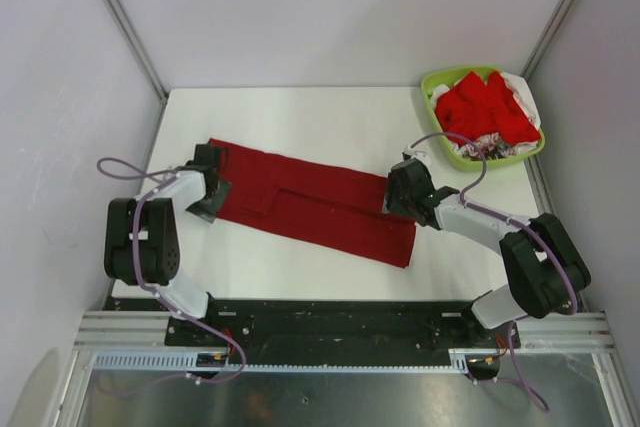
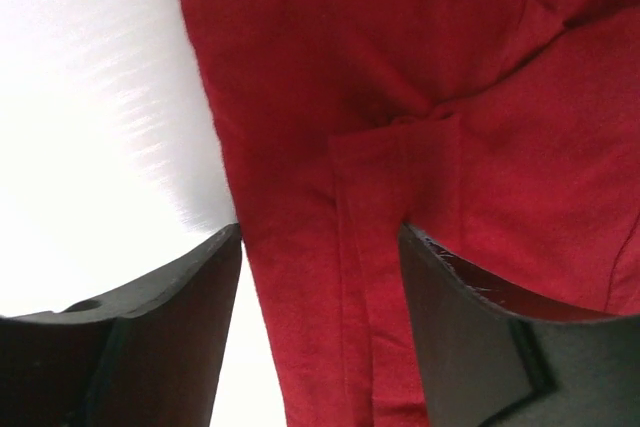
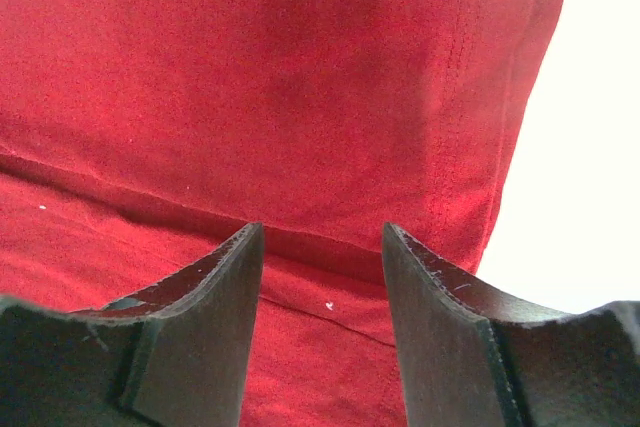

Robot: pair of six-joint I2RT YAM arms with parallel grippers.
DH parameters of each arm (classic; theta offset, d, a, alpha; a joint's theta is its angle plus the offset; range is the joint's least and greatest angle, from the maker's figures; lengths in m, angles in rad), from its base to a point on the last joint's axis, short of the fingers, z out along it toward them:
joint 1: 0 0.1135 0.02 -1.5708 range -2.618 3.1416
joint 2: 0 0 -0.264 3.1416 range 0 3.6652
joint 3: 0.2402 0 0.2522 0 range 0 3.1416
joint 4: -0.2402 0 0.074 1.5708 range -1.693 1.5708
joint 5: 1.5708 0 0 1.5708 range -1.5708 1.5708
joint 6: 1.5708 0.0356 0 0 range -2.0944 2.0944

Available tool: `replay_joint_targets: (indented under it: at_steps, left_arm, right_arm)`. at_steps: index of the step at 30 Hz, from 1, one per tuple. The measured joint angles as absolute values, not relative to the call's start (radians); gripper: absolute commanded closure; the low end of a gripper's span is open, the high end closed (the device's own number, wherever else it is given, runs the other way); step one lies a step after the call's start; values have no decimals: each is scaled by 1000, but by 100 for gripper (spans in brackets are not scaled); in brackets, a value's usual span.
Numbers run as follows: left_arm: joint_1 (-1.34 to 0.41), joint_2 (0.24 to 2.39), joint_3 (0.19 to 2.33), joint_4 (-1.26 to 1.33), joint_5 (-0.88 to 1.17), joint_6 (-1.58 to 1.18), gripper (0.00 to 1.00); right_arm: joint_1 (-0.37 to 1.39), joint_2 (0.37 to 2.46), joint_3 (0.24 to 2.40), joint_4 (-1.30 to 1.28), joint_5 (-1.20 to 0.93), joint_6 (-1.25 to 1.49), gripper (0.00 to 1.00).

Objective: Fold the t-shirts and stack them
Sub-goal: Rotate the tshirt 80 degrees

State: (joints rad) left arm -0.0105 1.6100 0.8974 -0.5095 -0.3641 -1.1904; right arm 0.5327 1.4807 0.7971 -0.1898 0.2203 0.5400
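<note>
A dark crimson t-shirt (image 1: 310, 204) lies folded into a long strip across the white table, running from upper left to lower right. My left gripper (image 1: 207, 190) is open over the shirt's left end; in the left wrist view its fingers (image 2: 160, 327) straddle the cloth edge and a folded sleeve (image 2: 400, 197). My right gripper (image 1: 392, 197) is open over the shirt's right end; in the right wrist view its fingertips (image 3: 225, 277) stand above a folded seam of the shirt (image 3: 300, 97). Bright red shirts (image 1: 485, 107) with white patterned cloth lie in the basket.
A lime-green plastic basket (image 1: 436, 82) stands at the table's far right corner. Bare white table (image 1: 300, 117) lies behind the shirt and in front of it (image 1: 270, 267). Grey walls enclose the left, back and right sides.
</note>
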Motion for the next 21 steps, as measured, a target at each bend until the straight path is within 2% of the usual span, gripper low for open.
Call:
replay_joint_targets:
  at_steps: [3, 8, 15, 21]
  left_arm:
    - [-10, 1655, 943, -510, -374, -1158, 41]
    - [-10, 1749, 1046, -513, -392, -1082, 45]
    - [-11, 1926, 1287, -521, -395, -884, 47]
    - [-27, 2096, 1575, -521, -346, -691, 47]
  right_arm:
    - [533, 1481, 797, -191, 220, 540, 45]
    - [533, 1480, 797, -202, 221, 537, 45]
    - [533, 1462, 797, -222, 225, 528, 46]
    - [528, 1452, 797, -226, 224, 519, 45]
